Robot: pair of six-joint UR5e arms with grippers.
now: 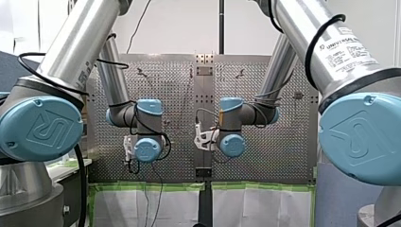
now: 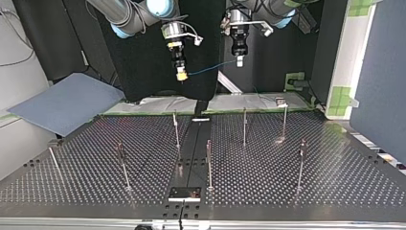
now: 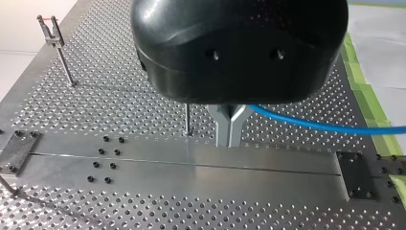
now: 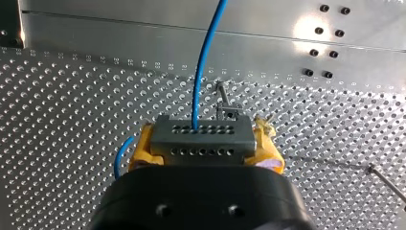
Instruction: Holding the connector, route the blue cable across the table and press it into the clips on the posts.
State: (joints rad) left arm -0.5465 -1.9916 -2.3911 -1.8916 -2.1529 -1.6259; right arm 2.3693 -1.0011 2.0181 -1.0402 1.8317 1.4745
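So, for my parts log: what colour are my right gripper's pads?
Yellow pads, flanking the grey holed metal connector; best seen in the right wrist view.

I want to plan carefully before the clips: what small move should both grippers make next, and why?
Probably lower both together. My right gripper, yellow-padded, holds the grey perforated connector; my left gripper is shut on the thin blue cable, stretched in the air above the slim metal posts.
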